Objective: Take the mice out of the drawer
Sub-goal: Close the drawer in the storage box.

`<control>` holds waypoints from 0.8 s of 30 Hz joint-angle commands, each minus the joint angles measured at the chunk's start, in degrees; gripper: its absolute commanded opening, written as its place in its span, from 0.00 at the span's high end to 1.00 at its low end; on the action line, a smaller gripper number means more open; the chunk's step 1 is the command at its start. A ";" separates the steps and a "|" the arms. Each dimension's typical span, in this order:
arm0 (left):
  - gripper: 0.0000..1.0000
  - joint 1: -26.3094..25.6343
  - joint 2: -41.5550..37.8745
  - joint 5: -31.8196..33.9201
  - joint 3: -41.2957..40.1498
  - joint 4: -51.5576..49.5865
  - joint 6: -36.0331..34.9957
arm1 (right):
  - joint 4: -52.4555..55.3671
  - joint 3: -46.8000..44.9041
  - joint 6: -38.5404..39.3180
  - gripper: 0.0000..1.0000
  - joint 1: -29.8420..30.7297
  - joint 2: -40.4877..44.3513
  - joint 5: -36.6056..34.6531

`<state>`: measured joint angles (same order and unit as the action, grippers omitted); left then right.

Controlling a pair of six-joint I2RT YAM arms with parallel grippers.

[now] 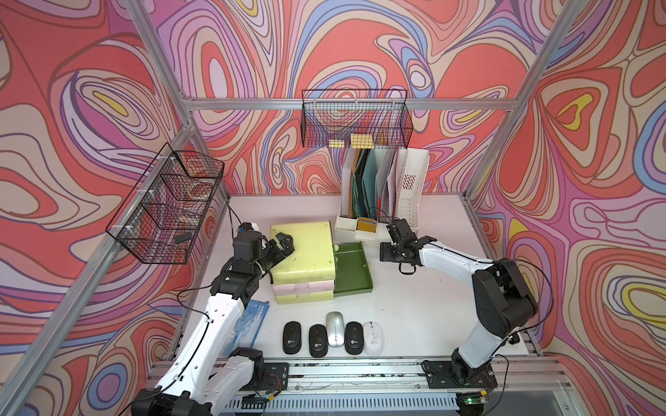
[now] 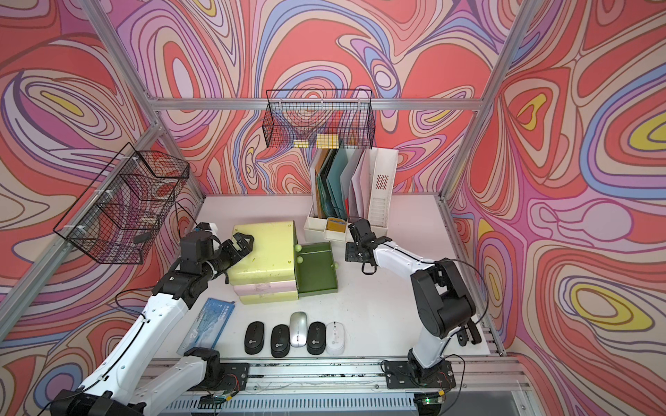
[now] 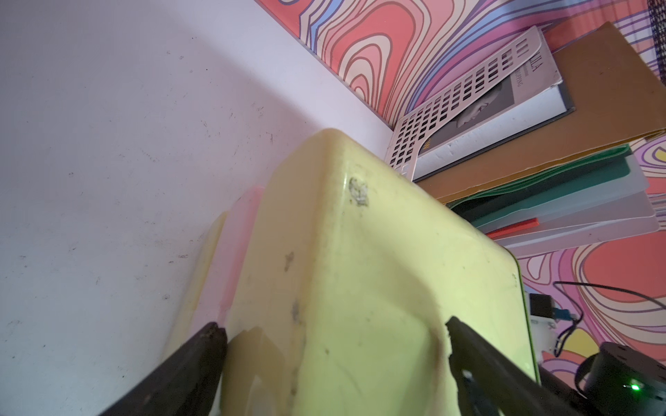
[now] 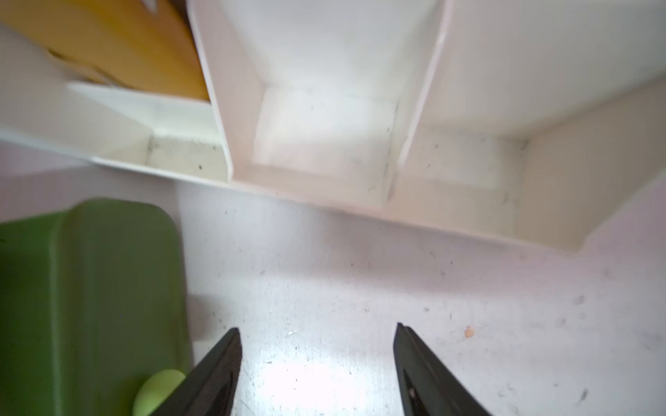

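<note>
So, right gripper (image 4: 317, 329): view blurred; fingers parted with nothing between them, over bare bench (image 4: 360, 288), just beside the front of the green drawer (image 4: 90, 288).
Left gripper (image 3: 335, 329): spread wide astride the upper left edge of the cabinet (image 1: 306, 252), one finger down the side and one over the top. I cannot tell whether they press it.
Right arm: reaches from the bench's front right corner toward the file rack (image 1: 411, 183), wrist low.
Left arm: rises from the front left corner, forearm covering part of a blue packet (image 1: 254, 317).
Drawer: stands out of the cabinet's right side, green floor showing, pale round knob (image 4: 158, 390) at its front.
Upper drawers: shut, contents hidden.
Mice (image 1: 335, 329): five in a row along the bench's front edge, well apart from the drawer. Three are black, the middle one silver, the right end one white.
File rack: folders upright; a front tray holds something yellow (image 1: 365, 225).
</note>
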<state>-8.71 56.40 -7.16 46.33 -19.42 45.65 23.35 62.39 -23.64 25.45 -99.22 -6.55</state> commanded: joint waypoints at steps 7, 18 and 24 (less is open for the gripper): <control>0.00 -1.57 4.39 -3.47 -7.30 -11.75 -1.44 | -9.85 1.33 -1.78 0.28 9.91 -3.95 19.09; 0.00 -2.48 11.96 -11.90 -12.07 2.90 -3.20 | -15.68 2.14 -4.83 0.27 13.57 -5.98 22.39; 0.00 -7.82 23.48 -16.15 -10.11 12.19 -4.86 | -14.26 -0.64 -4.37 0.27 13.50 -1.07 18.12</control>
<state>-11.09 67.72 -16.16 43.83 6.55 44.51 11.62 62.59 -28.10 37.50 -104.16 10.79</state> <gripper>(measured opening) 0.999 0.726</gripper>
